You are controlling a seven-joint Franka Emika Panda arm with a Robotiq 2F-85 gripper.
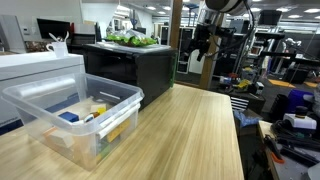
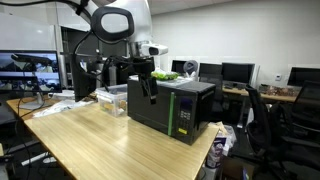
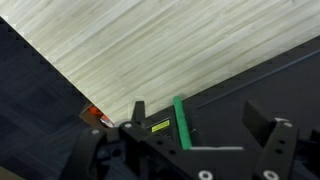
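Note:
My gripper [image 1: 201,47] hangs in the air over a light wooden table [image 1: 190,135], open and empty. In an exterior view it [image 2: 147,88] is beside the front corner of a black box [image 2: 178,105] with a green stripe. In the wrist view the two fingers [image 3: 205,120] are spread apart with nothing between them. Below them lie the black box front [image 3: 250,90], its green stripe [image 3: 182,122] and the table [image 3: 150,50]. Green items [image 1: 131,39] lie on top of the box [image 1: 130,65].
A clear plastic bin [image 1: 75,115] with blue, yellow and white items stands on the table, next to a white appliance [image 1: 40,68]. Dark carpet [image 3: 40,110] lies beside the table. Desks, monitors [image 2: 235,72] and chairs surround the table.

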